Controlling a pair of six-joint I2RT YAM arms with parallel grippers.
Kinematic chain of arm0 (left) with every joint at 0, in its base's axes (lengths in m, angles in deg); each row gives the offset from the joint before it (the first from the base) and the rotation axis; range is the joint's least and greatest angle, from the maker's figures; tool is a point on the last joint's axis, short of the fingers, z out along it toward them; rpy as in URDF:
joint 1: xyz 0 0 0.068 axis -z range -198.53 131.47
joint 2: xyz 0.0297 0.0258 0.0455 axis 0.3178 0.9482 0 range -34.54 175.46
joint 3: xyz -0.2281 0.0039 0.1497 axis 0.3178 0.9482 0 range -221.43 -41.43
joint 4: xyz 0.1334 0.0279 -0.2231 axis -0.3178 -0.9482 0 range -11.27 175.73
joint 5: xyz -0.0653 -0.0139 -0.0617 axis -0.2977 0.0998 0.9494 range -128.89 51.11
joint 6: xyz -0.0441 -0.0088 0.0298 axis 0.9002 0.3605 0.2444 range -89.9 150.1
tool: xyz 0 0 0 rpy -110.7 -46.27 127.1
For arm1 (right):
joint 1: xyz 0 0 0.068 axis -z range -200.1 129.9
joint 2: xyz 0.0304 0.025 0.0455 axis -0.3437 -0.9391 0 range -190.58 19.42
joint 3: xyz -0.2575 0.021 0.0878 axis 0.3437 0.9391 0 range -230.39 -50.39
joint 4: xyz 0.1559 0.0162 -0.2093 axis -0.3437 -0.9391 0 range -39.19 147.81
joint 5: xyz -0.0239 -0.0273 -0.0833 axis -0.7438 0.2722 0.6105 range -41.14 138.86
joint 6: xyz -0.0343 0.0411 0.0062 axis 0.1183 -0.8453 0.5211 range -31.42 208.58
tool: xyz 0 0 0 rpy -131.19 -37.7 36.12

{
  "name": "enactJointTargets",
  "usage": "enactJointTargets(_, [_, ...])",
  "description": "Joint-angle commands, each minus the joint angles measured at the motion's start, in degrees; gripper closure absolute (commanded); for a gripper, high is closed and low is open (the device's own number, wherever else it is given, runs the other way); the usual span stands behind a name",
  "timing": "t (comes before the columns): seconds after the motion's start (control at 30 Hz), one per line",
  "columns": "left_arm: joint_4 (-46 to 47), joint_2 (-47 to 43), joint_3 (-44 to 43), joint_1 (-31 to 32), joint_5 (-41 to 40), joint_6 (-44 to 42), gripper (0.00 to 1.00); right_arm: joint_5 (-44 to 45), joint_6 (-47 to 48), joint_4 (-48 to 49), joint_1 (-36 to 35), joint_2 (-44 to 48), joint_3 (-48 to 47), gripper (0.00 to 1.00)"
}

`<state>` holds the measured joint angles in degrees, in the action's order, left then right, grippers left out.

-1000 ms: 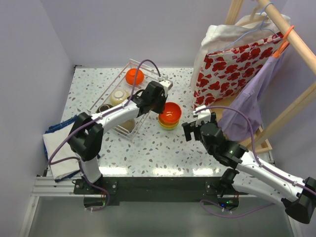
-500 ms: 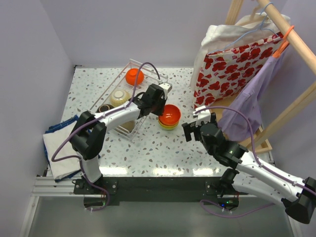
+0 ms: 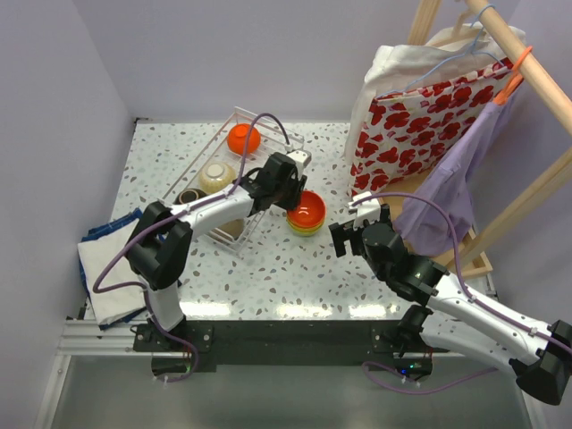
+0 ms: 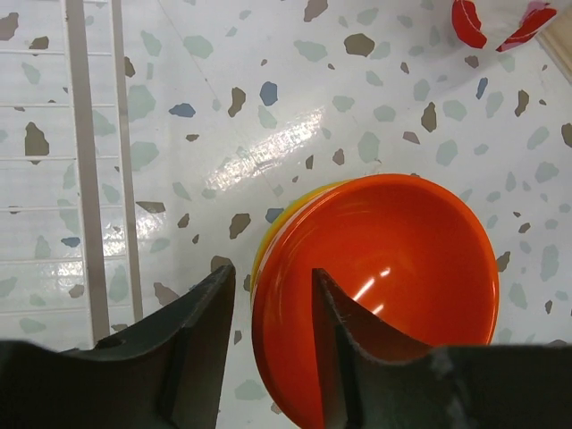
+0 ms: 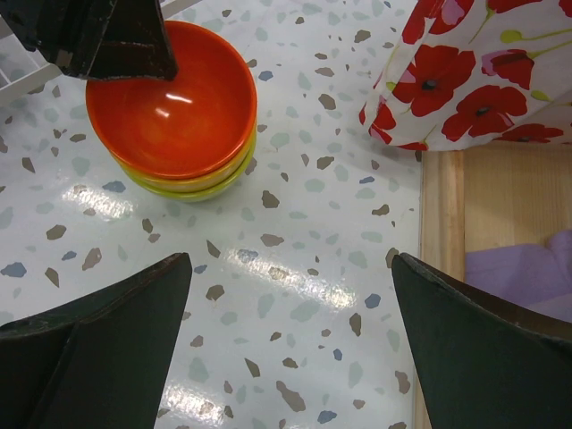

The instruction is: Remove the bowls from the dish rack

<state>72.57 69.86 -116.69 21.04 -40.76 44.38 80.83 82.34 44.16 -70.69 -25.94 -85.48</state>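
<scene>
Terrazzo tabletop [image 3: 268,268]: left pincer [image 4: 273,271], part-open, straddles rim of orange-red bowl [image 4: 393,268]; right pincer [image 5: 290,259] gapes.

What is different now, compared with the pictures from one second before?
The left end effector lowered the orange-red bowl slightly onto the stacked bowls and opened its jaws, letting go of the rim. The right end effector and the dish rack stayed as they were.

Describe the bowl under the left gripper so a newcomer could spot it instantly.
Find the white wire rack at the table's back left. Just right of it stands a short stack of bowls; yours is the glossy orange-red bowl on top, the only one that colour outside the rack.
</scene>
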Motion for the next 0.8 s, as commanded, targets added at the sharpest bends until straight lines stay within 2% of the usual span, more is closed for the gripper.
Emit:
enactJointTargets(0.0, [2.2, -5.9, 0.3, 0.4, -1.9, -0.7, 0.53, 0.2, -0.9, 2.8, 0.1, 0.3, 0.0, 0.01])
enactJointTargets(0.17, [2.0, -10.4, 0.9, 0.3, -2.8, -1.2, 0.40, -0.1, -0.9, 3.0, 0.0, 0.1, -0.2, 0.01])
enactJointTargets(0.4, [1.0, -14.5, 1.8, 0.3, -4.8, -2.3, 0.39, -0.4, -1.0, 2.8, 0.1, -0.1, -0.4, 0.01])
enactJointTargets(0.67, [-2.7, -17.4, 2.9, 0.2, -16.6, -6.7, 0.37, -1.8, -1.0, 2.8, 0.0, -0.6, -0.8, 0.01])
enactJointTargets(0.77, [-3.4, -18.0, 3.5, -0.4, -20.6, -8.8, 0.27, -2.6, -0.7, 3.1, 0.0, -1.4, -0.9, 0.01])
